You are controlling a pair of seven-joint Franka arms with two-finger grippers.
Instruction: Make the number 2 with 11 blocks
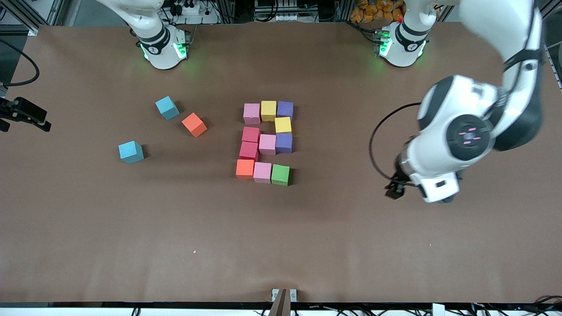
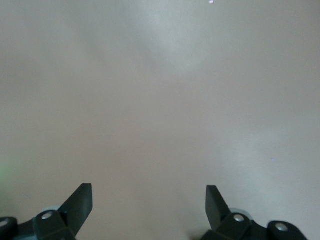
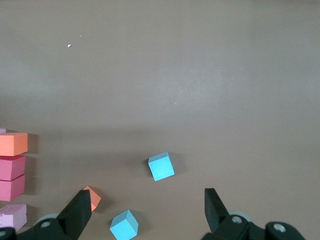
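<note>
At the middle of the brown table [image 1: 88, 245], eleven blocks [image 1: 265, 142] lay touching one another in the shape of a 2. Its row farthest from the front camera ran pink [image 1: 251, 113], yellow [image 1: 268, 110], purple [image 1: 285, 109]. A second yellow cube [image 1: 282, 125] sat below the purple one, then a row of red [image 1: 250, 134], pink [image 1: 267, 144] and purple [image 1: 283, 142]. A second red cube [image 1: 249, 151] led down to the nearest row: orange [image 1: 245, 169], pink [image 1: 262, 172], green [image 1: 280, 174].

Toward the right arm's end, well apart from the figure, lay a loose orange cube [image 1: 194, 124] and two light-blue cubes [image 1: 167, 107] [image 1: 131, 152].

The left gripper [image 2: 149, 200] hung over bare table toward the left arm's end, jaws spread wide and holding nothing. The right gripper [image 3: 148, 204] was over the loose cubes, jaws likewise spread and empty.
</note>
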